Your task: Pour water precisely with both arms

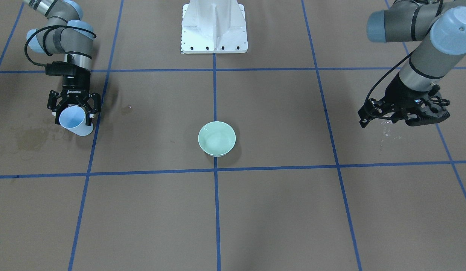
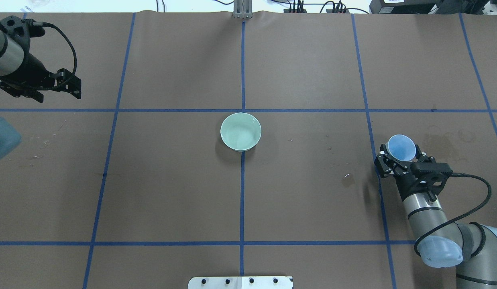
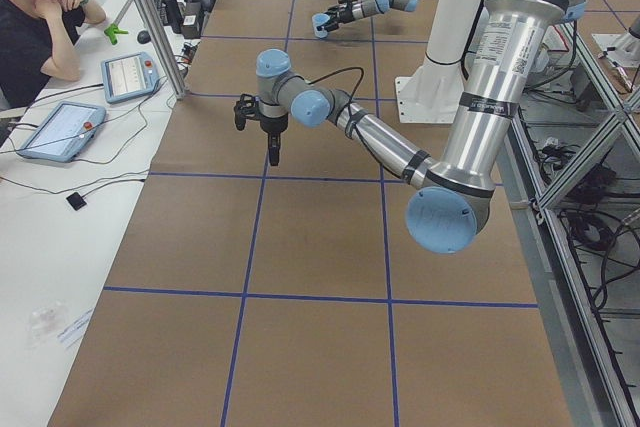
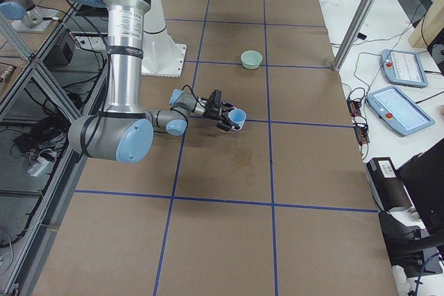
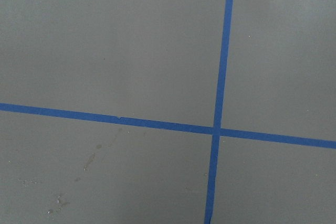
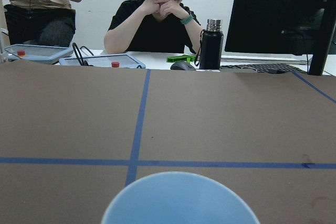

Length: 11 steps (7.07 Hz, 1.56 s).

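At a tilted blue cup (image 2: 401, 147), right gripper (image 2: 401, 155) open around it, far from the green bowl (image 2: 240, 131), left gripper (image 2: 75, 89) open, empty, far on the bowl's other side

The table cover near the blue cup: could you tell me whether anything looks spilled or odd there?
Yes. A dark damp patch stains the cover beside the cup at the right hand, and a small glinting puddle lies toward the bowl; both look like spills.
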### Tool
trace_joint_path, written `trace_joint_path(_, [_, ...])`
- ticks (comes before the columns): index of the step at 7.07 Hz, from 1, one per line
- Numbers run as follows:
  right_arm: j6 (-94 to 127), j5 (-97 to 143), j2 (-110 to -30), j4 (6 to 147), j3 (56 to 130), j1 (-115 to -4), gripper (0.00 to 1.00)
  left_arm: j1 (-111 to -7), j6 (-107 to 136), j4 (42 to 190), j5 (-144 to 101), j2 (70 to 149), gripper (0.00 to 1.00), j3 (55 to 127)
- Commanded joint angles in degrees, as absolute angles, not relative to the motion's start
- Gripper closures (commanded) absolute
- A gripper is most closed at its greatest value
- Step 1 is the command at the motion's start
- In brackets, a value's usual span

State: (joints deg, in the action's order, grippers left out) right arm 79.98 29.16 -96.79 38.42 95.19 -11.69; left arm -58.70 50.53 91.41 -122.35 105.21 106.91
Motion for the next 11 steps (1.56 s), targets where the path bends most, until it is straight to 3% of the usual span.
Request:
trace_joint_path(1, [79.98, 28.92, -96.94, 37.97, 96.67, -11.17, 0.0, -58.71, 50.54, 91.41, -122.34, 105.21, 0.0, 107.14])
trace_joint_path(5, [79.98, 29.09, -98.35, 37.71, 96.86, -10.81, 0.0, -58.62, 50.54, 91.41, -122.34, 105.12, 0.0, 106.61])
trace_joint_path(11, [79.8, 25.32, -105.89, 37.44, 104.39, -6.16, 0.0, -58.54, 50.54, 91.41, -122.34, 105.21, 0.0, 106.78])
